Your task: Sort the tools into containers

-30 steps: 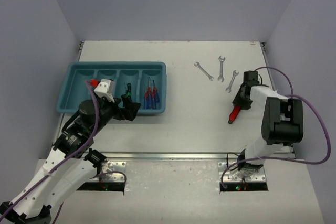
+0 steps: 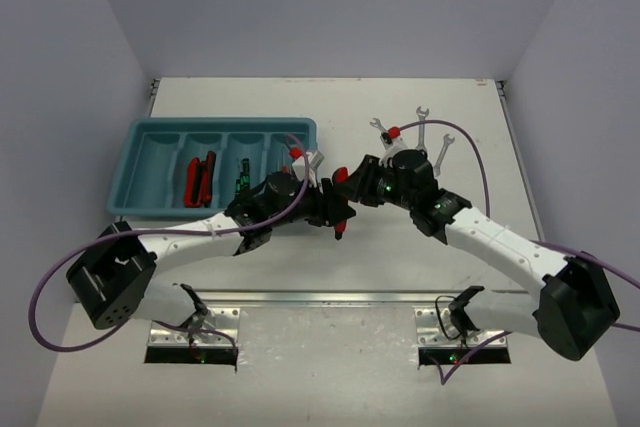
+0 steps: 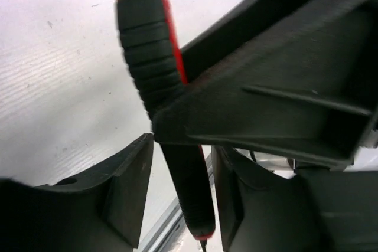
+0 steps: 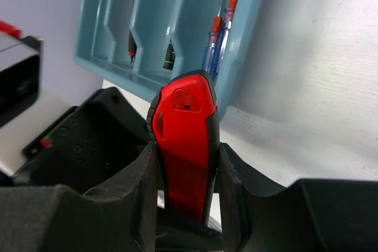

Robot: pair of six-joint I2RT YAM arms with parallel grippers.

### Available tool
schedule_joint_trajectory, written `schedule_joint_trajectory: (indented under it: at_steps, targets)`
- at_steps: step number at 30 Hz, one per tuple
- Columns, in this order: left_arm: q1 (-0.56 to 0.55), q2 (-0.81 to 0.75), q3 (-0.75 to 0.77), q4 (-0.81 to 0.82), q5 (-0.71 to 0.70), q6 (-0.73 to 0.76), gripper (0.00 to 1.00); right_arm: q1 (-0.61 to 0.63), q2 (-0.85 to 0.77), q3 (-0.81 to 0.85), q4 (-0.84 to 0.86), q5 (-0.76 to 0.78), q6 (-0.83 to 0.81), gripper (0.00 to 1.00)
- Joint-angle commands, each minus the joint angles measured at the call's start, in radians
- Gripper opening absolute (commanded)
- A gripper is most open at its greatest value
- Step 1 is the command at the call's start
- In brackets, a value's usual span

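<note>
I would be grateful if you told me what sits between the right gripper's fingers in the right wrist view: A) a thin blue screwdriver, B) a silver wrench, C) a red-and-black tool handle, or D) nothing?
C: the red-and-black tool handle stands between the fingers of the right gripper, touching both, while the thin screwdrivers lie in the teal tray beyond.

White table (image 2: 380, 257), teal tray (image 2: 225, 124) at back left, three silver wrenches (image 2: 422, 125) at back right
</note>
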Motion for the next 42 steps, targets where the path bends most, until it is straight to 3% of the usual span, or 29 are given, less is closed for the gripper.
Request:
schedule_joint_trajectory:
  at_steps: [1, 2, 3, 4, 5, 6, 7, 8, 12, 13, 15, 18, 21, 29, 35, 36, 38, 39, 42]
  targets:
    - [-0.011, -0.002, 0.043, 0.071, -0.048, -0.004, 0.18, 0.012, -0.06, -0.001, 0.069, -0.014, 0.021, 0.0]
    - [-0.011, -0.006, 0.045, 0.068, -0.054, 0.0, 0.04, 0.011, -0.071, -0.001, 0.06, -0.006, 0.012, 0.01]
    - [-0.011, -0.012, 0.049, 0.062, -0.06, 0.003, 0.01, 0.01, -0.078, 0.002, 0.047, 0.004, 0.001, 0.03]
    - [-0.01, -0.023, 0.061, 0.034, -0.086, 0.014, 0.0, 0.009, -0.085, 0.007, 0.029, 0.014, -0.014, 0.17]
    - [-0.009, -0.038, 0.08, -0.012, -0.128, 0.03, 0.0, 0.006, -0.09, 0.015, 0.003, 0.024, -0.034, 0.38]
    - [-0.005, -0.061, 0.125, -0.125, -0.207, 0.062, 0.0, -0.008, -0.092, 0.041, -0.061, 0.043, -0.076, 0.67]
    - [0.031, -0.076, 0.151, -0.202, -0.258, 0.079, 0.0, -0.032, -0.099, 0.059, -0.121, 0.058, -0.099, 0.77]
    - [0.073, -0.091, 0.174, -0.275, -0.3, 0.094, 0.0, -0.06, -0.11, 0.07, -0.174, 0.072, -0.118, 0.85]
    - [0.303, -0.165, 0.225, -0.553, -0.358, 0.157, 0.0, -0.324, -0.224, -0.024, -0.257, 0.057, -0.142, 0.96]
    - [0.355, -0.165, 0.255, -0.562, -0.363, 0.187, 0.0, -0.332, -0.228, -0.027, -0.258, 0.052, -0.154, 0.99]
    - [0.476, -0.147, 0.348, -0.709, -0.443, 0.278, 0.0, -0.453, -0.29, -0.068, -0.28, 0.0, -0.206, 0.99]
    - [0.621, 0.012, 0.498, -0.897, -0.444, 0.422, 0.0, -0.581, -0.286, -0.099, -0.28, -0.118, -0.253, 0.99]
    - [0.718, 0.153, 0.663, -1.021, -0.484, 0.494, 0.0, -0.629, -0.259, -0.102, -0.279, -0.21, -0.266, 0.99]
    - [0.769, 0.301, 0.663, -1.039, -0.67, 0.514, 0.0, -0.669, -0.241, -0.104, -0.277, -0.279, -0.288, 0.99]
    - [0.777, 0.354, 0.665, -1.044, -0.698, 0.521, 0.04, -0.669, -0.257, -0.117, -0.278, -0.286, -0.297, 0.99]
    - [0.779, 0.355, 0.665, -1.045, -0.699, 0.519, 0.12, -0.67, -0.257, -0.118, -0.278, -0.286, -0.298, 0.99]
    - [0.779, 0.335, 0.663, -1.049, -0.713, 0.511, 0.44, -0.67, -0.261, -0.122, -0.278, -0.286, -0.302, 0.99]
    - [0.779, 0.321, 0.664, -1.051, -0.714, 0.509, 0.54, -0.67, -0.261, -0.123, -0.278, -0.286, -0.302, 0.99]
    - [0.775, 0.252, 0.67, -1.058, -0.727, 0.5, 0.7, -0.67, -0.257, -0.126, -0.274, -0.289, -0.303, 0.99]
